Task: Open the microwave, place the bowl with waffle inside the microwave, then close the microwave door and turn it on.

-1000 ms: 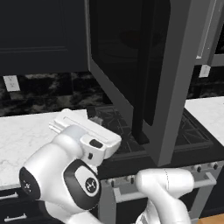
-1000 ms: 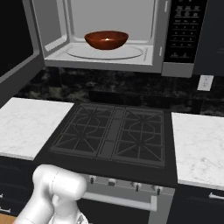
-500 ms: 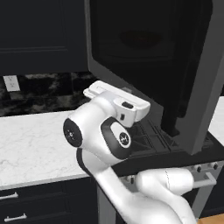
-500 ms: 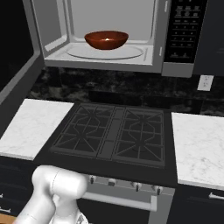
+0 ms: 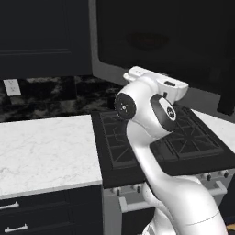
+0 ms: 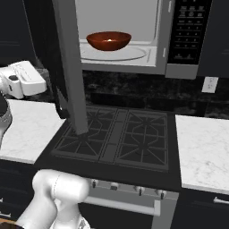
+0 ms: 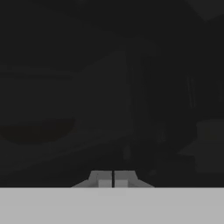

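The microwave (image 6: 179, 40) hangs above the stove with its cavity showing. On the turntable inside rests the reddish-brown bowl (image 6: 108, 40), and a small bright glint shows in it. The microwave door (image 6: 70, 67) stands partly swung in, edge-on in the right base view; from the left base view its dark glass (image 5: 160, 41) faces me. My gripper (image 7: 113, 179) is shut with nothing between its tips, right against the door's dark outer glass. The white hand (image 5: 167, 87) sits at the door's lower edge.
The black stove (image 6: 116, 134) with burner grates lies under the microwave. White marble counters (image 5: 41, 151) (image 6: 203, 147) flank it. Dark cabinets hang to the left, with a wall outlet (image 5: 12, 87) on the backsplash. The control panel (image 6: 187, 31) is on the microwave's right.
The door has swung from wide open toward the cavity. My arm has risen and moved right along with it, the hand staying against the glass. The bowl has not moved.
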{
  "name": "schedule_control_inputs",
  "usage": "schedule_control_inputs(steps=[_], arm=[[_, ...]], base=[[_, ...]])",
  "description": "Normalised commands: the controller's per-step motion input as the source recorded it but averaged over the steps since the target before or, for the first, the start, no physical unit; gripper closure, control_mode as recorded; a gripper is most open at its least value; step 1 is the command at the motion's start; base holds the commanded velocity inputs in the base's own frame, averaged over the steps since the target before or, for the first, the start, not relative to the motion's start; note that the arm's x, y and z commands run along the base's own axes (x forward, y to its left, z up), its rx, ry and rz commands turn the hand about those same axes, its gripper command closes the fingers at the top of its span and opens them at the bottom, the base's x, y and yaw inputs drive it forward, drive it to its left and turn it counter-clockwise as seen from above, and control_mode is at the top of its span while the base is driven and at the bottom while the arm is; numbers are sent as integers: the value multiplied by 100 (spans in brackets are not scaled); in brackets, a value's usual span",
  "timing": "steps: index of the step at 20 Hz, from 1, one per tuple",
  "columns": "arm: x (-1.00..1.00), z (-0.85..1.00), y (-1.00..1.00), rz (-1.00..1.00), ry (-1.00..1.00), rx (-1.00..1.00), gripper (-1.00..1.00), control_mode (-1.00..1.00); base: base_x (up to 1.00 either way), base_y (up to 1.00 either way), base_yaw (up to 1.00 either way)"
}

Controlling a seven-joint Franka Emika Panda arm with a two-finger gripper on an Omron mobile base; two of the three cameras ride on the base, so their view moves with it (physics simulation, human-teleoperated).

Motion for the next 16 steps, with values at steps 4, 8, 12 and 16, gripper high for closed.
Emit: schedule_control_inputs(steps=[4,8,12,16], arm=[[63,47,-83,0,0,-3,100,-100],[61,53,-69,7,8,0,100,-100],[81,46,-44,23,23,9,100,-100],[96,21,-16,35,26,20,100,-100]], base=[[0,0,0],[0,0,0],[0,0,0],[0,0,0]])
